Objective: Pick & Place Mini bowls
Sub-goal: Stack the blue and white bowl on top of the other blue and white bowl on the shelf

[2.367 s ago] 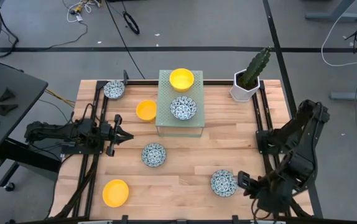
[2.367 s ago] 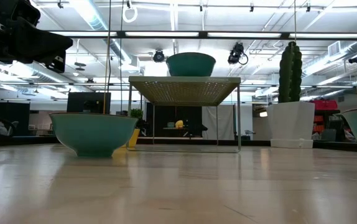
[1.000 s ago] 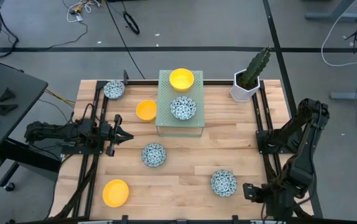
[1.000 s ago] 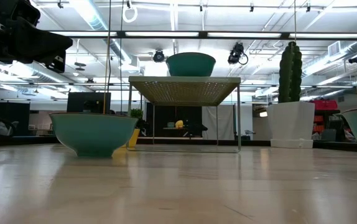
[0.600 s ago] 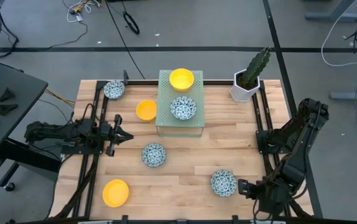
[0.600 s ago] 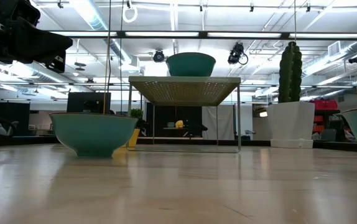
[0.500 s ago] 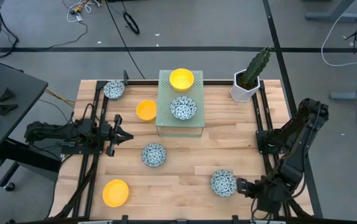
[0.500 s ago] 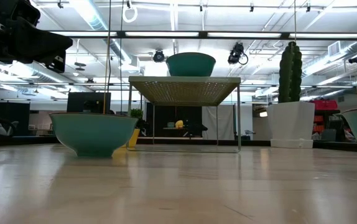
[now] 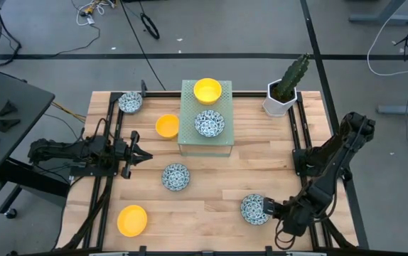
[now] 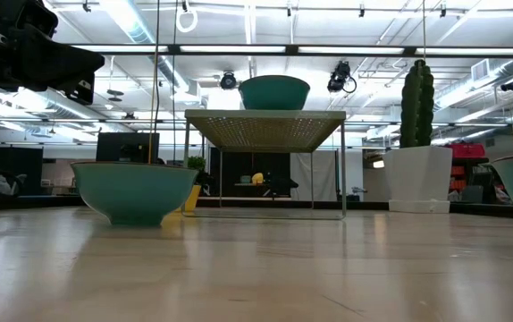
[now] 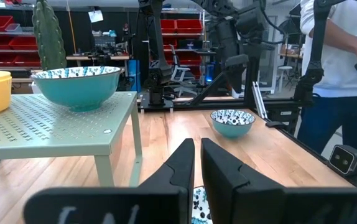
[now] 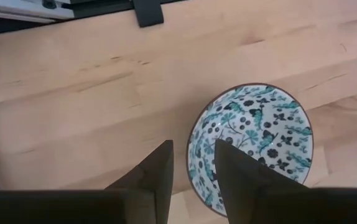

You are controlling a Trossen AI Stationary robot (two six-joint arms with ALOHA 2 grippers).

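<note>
Seven mini bowls show in the high view. On the green rack (image 9: 205, 114) stand a yellow bowl (image 9: 207, 90) and a blue-patterned one (image 9: 209, 124). On the table rest patterned bowls (image 9: 131, 102) (image 9: 176, 176) (image 9: 255, 209) and yellow bowls (image 9: 167, 126) (image 9: 132, 220). My right gripper (image 9: 267, 208) is open above the right rim of the near-right patterned bowl (image 12: 259, 137); one finger (image 12: 241, 177) is over its inside, the other (image 12: 157, 177) outside. My left gripper (image 9: 144, 155) waits shut at the table's left. My right gripper (image 12: 192, 144) is still well above the rim (image 12: 191, 134) of the patterned bowl on its right side, coming slanting down from the table's right. The bowl sits upright on the table. No finger touches the rim.
A cactus in a white pot (image 9: 283, 92) stands at the far right corner. The rack's legs (image 11: 135, 146) stand on the table's middle far part. A person in a white shirt (image 11: 346, 50) is beyond the table's right side. Bare wood lies between the near bowls.
My right gripper has moved toward the table's left, from off the bowl's right side up to the near-right patterned bowl, and now stands over its rim. The bowls have kept their places.
</note>
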